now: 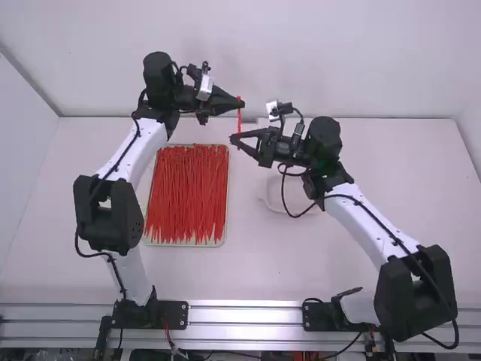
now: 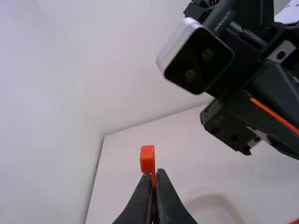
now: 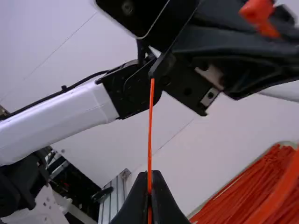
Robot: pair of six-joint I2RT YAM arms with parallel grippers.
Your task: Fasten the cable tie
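- White table [image 1: 391, 165], bearing a tray [image 1: 188, 243] of red ties [image 1: 188, 192] left of middle.
- Left gripper [image 2: 154, 176], jaws pressed onto the cable tie [image 2: 147, 158] just behind its head.
- Right gripper [image 3: 149, 179], pinching the strap farther along.
- Cable tie level in the air, beyond the tray's far right corner.

— Any writing to make out?
— Small pale lettering along the black cable plug [image 2: 223, 21], upper right of the left wrist view, just above the grey-cased black camera block [image 2: 195, 57]. Looks like a maker's mark; tilted, running up toward the right. Not read off here.
— Numbers, labels, signs anywhere else?
— Nothing else legible, high view and right wrist view included.
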